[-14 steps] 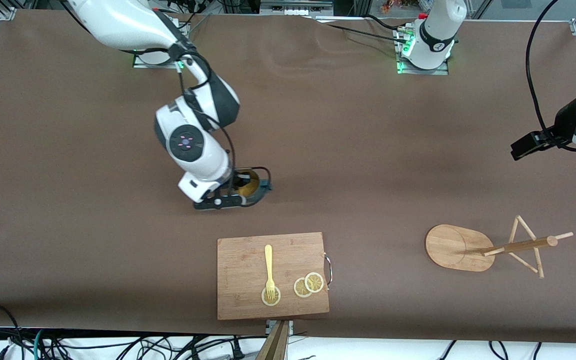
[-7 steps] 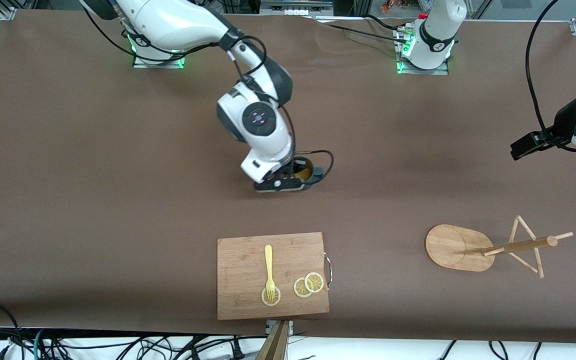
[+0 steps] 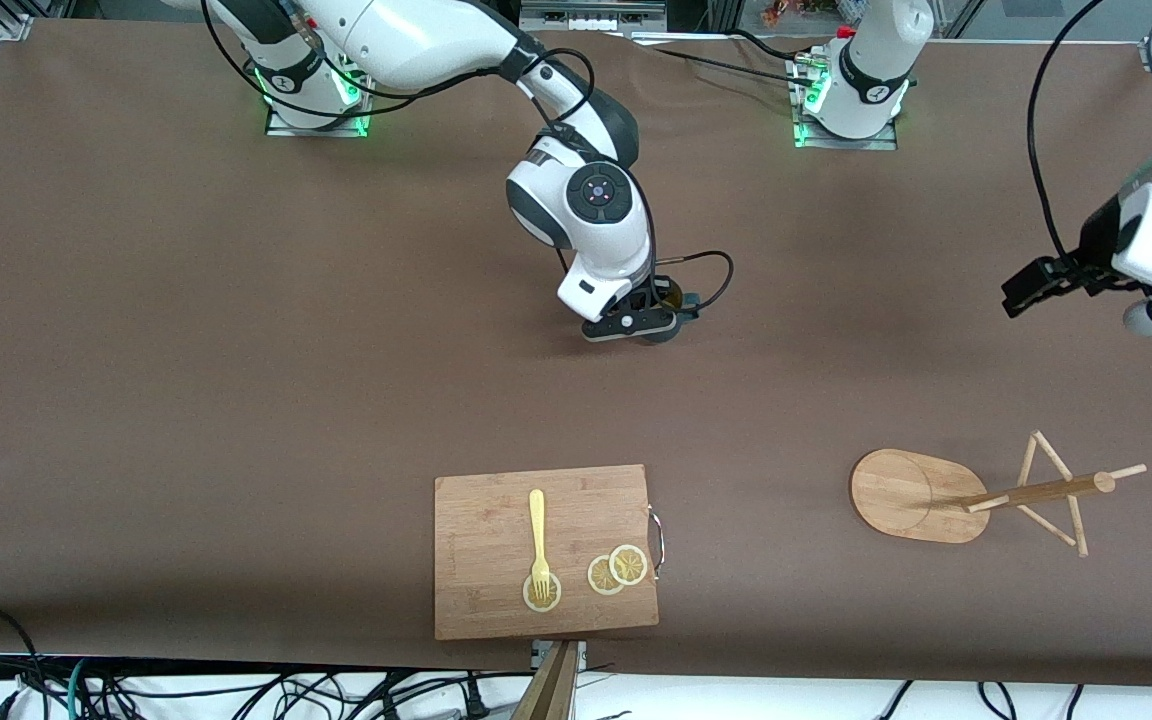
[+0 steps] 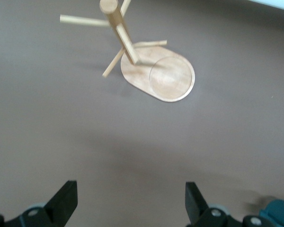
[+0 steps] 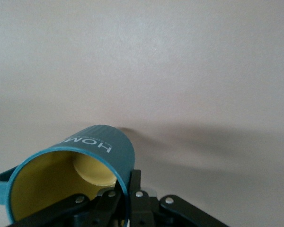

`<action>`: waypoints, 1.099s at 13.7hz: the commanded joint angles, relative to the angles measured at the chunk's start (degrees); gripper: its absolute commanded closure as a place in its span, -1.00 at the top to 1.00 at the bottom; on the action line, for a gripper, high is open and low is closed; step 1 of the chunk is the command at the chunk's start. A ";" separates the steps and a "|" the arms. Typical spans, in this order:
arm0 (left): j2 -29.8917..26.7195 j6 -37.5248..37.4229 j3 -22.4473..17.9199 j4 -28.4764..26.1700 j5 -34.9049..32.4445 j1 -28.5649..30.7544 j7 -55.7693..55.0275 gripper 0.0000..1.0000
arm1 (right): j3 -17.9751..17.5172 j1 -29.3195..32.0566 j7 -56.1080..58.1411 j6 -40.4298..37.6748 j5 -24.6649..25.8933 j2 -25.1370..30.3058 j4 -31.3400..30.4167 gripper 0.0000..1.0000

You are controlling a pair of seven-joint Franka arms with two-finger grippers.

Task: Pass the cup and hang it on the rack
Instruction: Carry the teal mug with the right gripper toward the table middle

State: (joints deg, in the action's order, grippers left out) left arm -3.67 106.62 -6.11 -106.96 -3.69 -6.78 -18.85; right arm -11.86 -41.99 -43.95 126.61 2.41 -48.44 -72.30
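My right gripper [image 3: 648, 312] [image 5: 128, 183] is shut on the rim of the cup [image 3: 678, 300] [image 5: 92, 153], a dark teal mug with a yellow inside and white lettering. The cup hangs tilted over the middle of the table, with one finger inside the rim and one outside. In the front view the hand hides most of it. The rack [image 3: 911, 495] [image 4: 161, 73], a bamboo stand with an oval base, post and thin pegs, stands toward the left arm's end. My left gripper [image 3: 1031, 285] [image 4: 131, 189] hovers open and empty, over bare table at that end.
A wooden cutting board [image 3: 481, 520] lies near the table's front edge, nearer the front camera than the cup. On it rest a yellow fork [image 3: 536, 530] and lemon slices [image 3: 617, 570]. A black cable [image 3: 716, 262] loops beside the right hand.
The right arm has carried the cup toward the left arm's end of the table, away from the cutting board. The left arm has shifted a little; its gripper stays open.
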 commanded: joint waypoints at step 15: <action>-6.10 8.42 8.22 -28.74 -0.79 1.07 1.53 1.00 | 1.23 0.84 -1.94 -16.55 1.19 -0.26 12.98 1.00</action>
State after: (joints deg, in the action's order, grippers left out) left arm -11.35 115.71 0.75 -136.38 -3.69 -6.09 -18.77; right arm -10.15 -43.10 -46.05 113.96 3.25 -51.63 -59.42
